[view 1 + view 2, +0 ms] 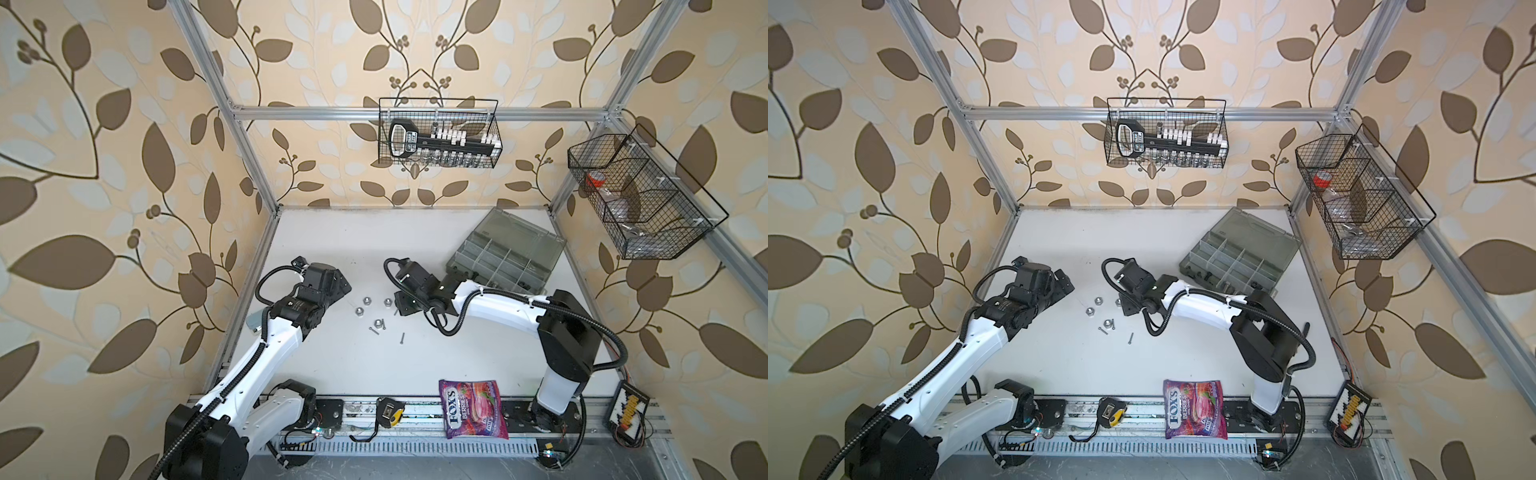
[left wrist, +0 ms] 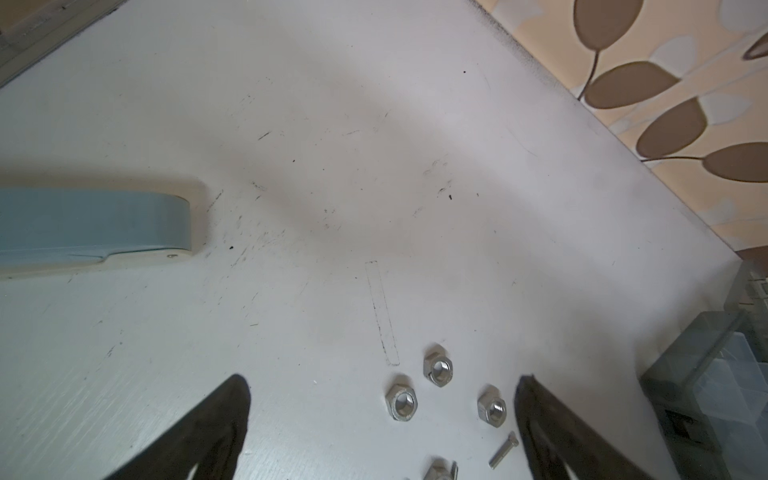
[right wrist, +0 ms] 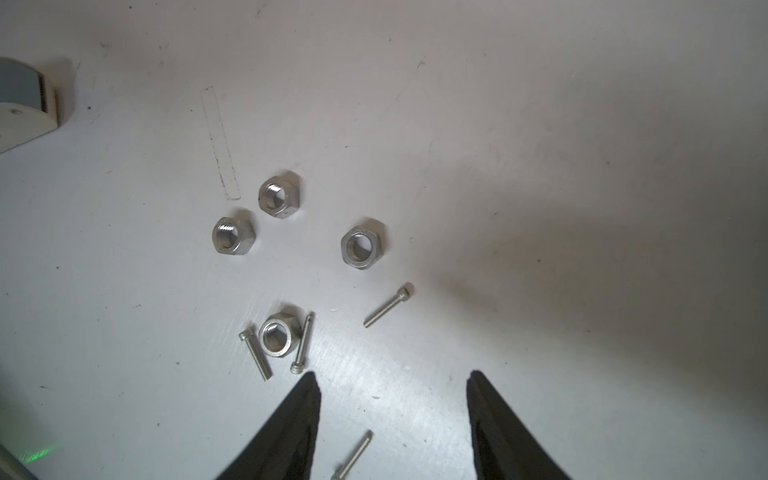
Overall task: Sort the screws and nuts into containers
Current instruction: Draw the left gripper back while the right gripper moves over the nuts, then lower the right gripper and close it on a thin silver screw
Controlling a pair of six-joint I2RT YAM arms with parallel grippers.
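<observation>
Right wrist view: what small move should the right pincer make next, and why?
Probably lower the right pincer towards the thin screw lying on the table below its fingers. The jaws stand apart and touch nothing, and that screw is still well below them; the nuts lie beyond the tips. It sits nearer one finger, so line up over it first.

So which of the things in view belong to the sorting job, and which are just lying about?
Part of the job:
- four silver hex nuts
- four thin screws
- grey organizer box, lid open

Just lying about:
- Fox's Berries candy bag
- tape measure
- back wire basket with socket set
- side wire basket
</observation>
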